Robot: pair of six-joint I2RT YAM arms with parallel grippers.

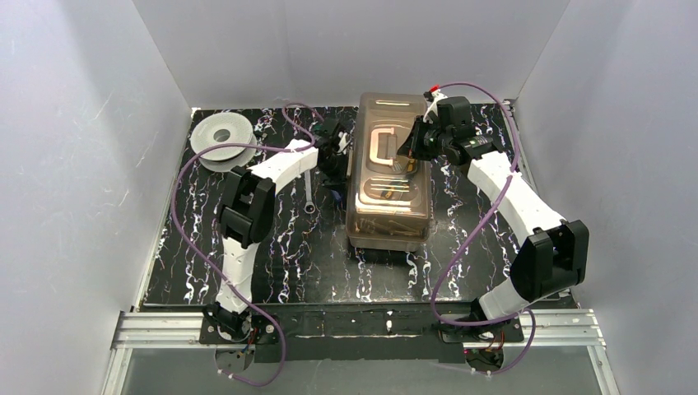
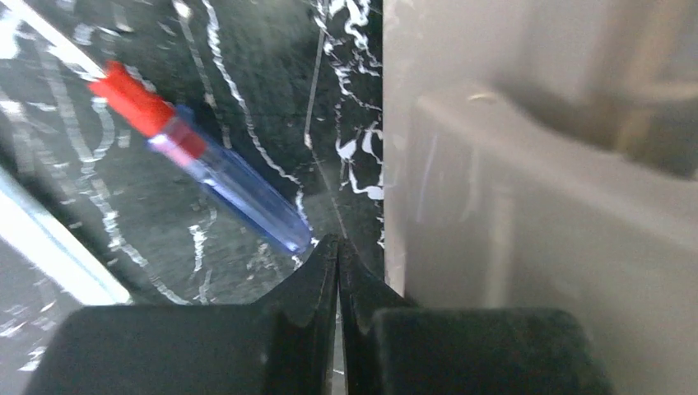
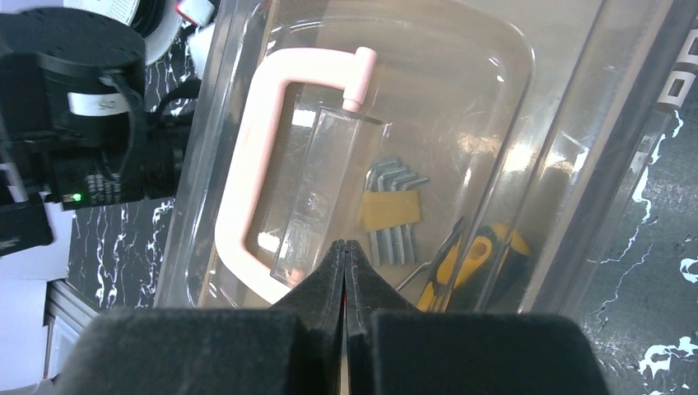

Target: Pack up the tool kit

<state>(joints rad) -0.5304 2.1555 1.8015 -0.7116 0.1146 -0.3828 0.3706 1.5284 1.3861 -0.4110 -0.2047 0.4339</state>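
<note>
Overhead and wrist views. The toolbox (image 1: pixel 389 177) stands at the middle of the marbled table (image 1: pixel 247 271), long side running away from the arm bases, with its tinted lid (image 3: pixel 461 90) down. The left claw (image 2: pixel 338 247) sits low just beside the box's left wall, jaws pressed together on nothing. The right claw (image 3: pixel 345 251) hangs over the lid by the cream handle (image 3: pixel 247 164), jaws likewise closed and empty. Whether it touches the lid cannot be told.

Outside the box, a screwdriver (image 2: pixel 222 177) with a red collar lies on the table near the left claw, and a silver wrench (image 1: pixel 308 193) lies by the left arm.

Handling: the box appears to be rigid, smooth plastic and is probably weighty with metal inside. Its glossy walls offer little purchase, so the handle, lying flat in its recess, seems the best hold. The screwdriver is likely light and apt to roll, and is best pinched across its clear grip. The thin wrench lies flat and may be awkward to lift.

Obscured: through the lid only the hex keys (image 3: pixel 393 214) and the yellow-handled pliers (image 3: pixel 469 263) read clearly. Trays are not visible. The screwdriver's shaft is blurred, and the wrench is partly behind the arm.
</note>
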